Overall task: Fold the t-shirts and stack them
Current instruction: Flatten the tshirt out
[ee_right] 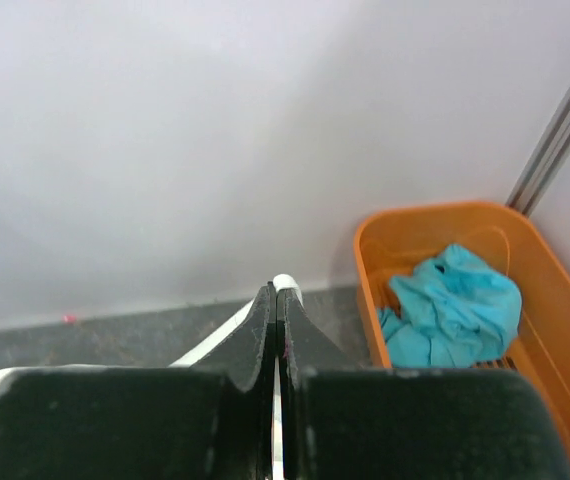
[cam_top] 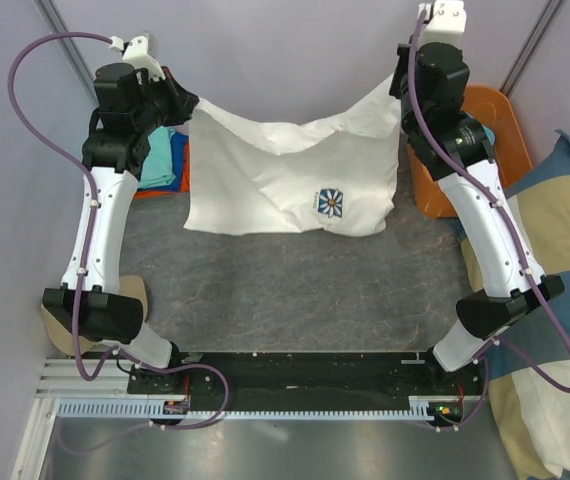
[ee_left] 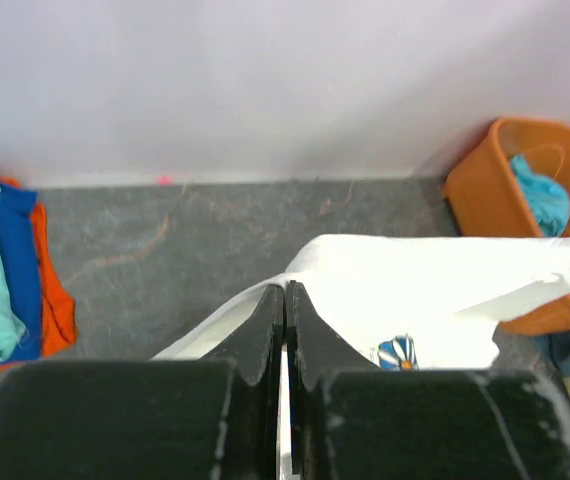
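The large white t-shirt (cam_top: 285, 175) with a blue-orange flower print (cam_top: 332, 203) hangs between both arms at the far side of the table, its lower part resting on the grey surface. My left gripper (ee_left: 285, 290) is shut on its upper left edge (ee_left: 265, 295). My right gripper (ee_right: 276, 293) is shut on its upper right edge (ee_right: 287, 283). The shirt sags in the middle between the two grips. A stack of folded teal, blue and orange t-shirts (cam_top: 162, 160) lies at the far left, behind my left arm; it also shows in the left wrist view (ee_left: 10, 275).
An orange basket (cam_top: 480, 130) holding a crumpled teal shirt (ee_right: 455, 305) stands at the far right. A blue-and-cream checked cushion (cam_top: 555, 300) lies along the right edge. A tan cap (cam_top: 95, 310) sits at the near left beside my left arm's base.
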Robot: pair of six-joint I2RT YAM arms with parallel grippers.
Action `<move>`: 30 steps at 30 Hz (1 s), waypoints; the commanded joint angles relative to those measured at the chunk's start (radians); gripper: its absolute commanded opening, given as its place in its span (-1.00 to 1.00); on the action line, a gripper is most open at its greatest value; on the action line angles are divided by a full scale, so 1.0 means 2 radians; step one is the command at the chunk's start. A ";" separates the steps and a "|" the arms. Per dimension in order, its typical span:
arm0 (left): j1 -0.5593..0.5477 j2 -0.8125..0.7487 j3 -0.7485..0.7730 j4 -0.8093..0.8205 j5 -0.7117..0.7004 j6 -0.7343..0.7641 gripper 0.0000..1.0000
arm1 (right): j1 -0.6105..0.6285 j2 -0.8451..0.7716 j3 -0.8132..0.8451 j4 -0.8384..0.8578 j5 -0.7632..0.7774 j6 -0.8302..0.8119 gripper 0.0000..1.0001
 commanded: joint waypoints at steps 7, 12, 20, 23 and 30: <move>0.007 -0.081 -0.008 -0.002 0.019 0.006 -0.96 | -0.002 -0.060 -0.001 0.009 -0.017 -0.004 -1.00; 0.007 -0.175 -0.018 -0.042 0.015 0.013 -0.96 | -0.002 -0.166 -0.037 -0.012 -0.020 0.002 -1.00; 0.007 -0.300 0.010 -0.155 0.022 0.016 -0.96 | -0.003 -0.279 0.004 -0.118 -0.035 0.021 -1.00; 0.004 -0.356 -0.008 -0.178 0.024 0.004 -0.96 | -0.002 -0.307 0.008 -0.140 -0.037 0.026 -1.00; -0.008 -0.361 -0.001 -0.162 -0.039 0.005 -0.96 | -0.003 -0.314 -0.021 -0.108 -0.013 0.032 -1.00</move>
